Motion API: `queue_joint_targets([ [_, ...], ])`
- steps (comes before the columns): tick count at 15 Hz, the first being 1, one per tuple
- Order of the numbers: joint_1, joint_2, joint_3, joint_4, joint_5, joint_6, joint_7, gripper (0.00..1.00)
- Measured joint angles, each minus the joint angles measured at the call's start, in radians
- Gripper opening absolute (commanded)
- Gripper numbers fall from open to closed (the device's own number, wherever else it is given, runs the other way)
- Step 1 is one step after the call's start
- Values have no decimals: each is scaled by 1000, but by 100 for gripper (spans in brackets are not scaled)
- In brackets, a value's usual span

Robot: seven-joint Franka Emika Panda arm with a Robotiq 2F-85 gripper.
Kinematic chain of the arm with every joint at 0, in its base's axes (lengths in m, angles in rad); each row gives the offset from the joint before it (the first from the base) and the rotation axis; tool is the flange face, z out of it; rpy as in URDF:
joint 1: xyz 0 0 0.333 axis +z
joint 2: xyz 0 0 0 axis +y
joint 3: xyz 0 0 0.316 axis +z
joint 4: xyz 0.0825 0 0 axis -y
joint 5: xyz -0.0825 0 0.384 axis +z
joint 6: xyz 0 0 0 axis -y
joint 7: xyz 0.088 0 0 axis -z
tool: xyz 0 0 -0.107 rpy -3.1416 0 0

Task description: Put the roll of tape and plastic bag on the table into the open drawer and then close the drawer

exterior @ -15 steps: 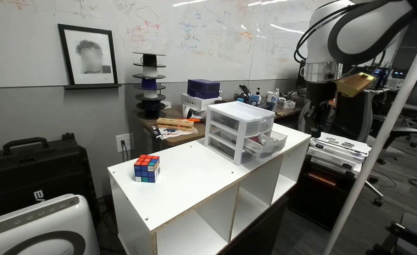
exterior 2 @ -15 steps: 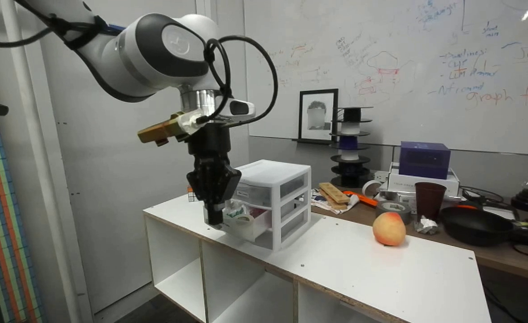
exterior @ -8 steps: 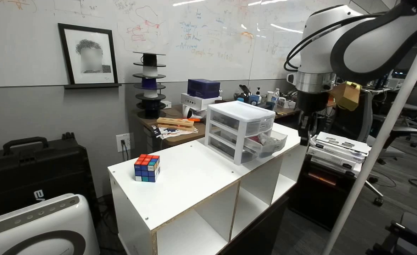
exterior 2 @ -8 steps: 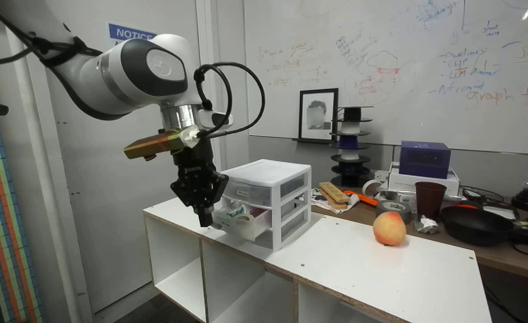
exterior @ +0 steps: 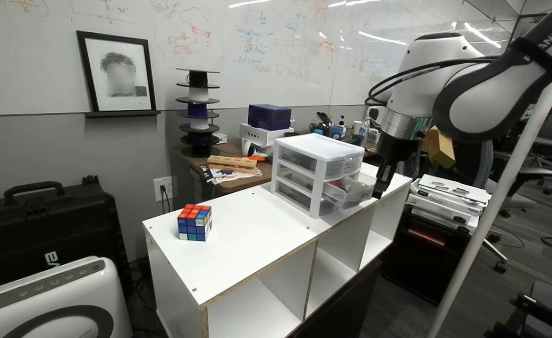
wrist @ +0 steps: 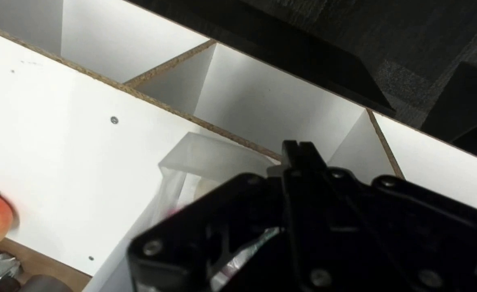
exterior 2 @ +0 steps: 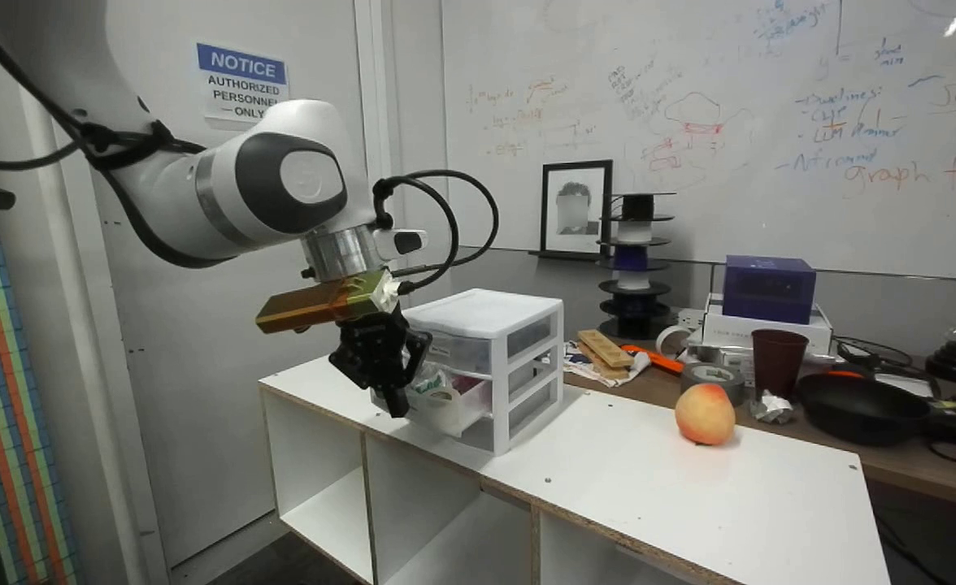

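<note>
In an exterior view, open drawer (exterior: pixel 354 198) juts toward the cubby-side edge of the counter (exterior: pixel 252 239), plastic bag (exterior: pixel 350 184) inside; pincer (exterior: pixel 378 193) angles down right by the drawer front, contact unclear. Rubik's cube (exterior: pixel 194 223) well apart. In an exterior view, roll of tape (exterior 2: pixel 443 395) also in drawer; peach (exterior 2: pixel 705 414) on counter, whiteboard (exterior 2: pixel 722 171) behind. Wrist view: drawer front runs roughly along counter edge; pincer narrow, tips practically together.
</note>
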Motion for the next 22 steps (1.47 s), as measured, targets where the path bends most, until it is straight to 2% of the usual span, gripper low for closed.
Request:
queue_joint_targets([
  [7, -7, 33, -42, 2, 4, 158, -1, 6],
  [12, -6, 57, -65, 60, 2, 181, 11, 4],
  [22, 4, 99, -76, 115, -33, 189, 90, 5],
])
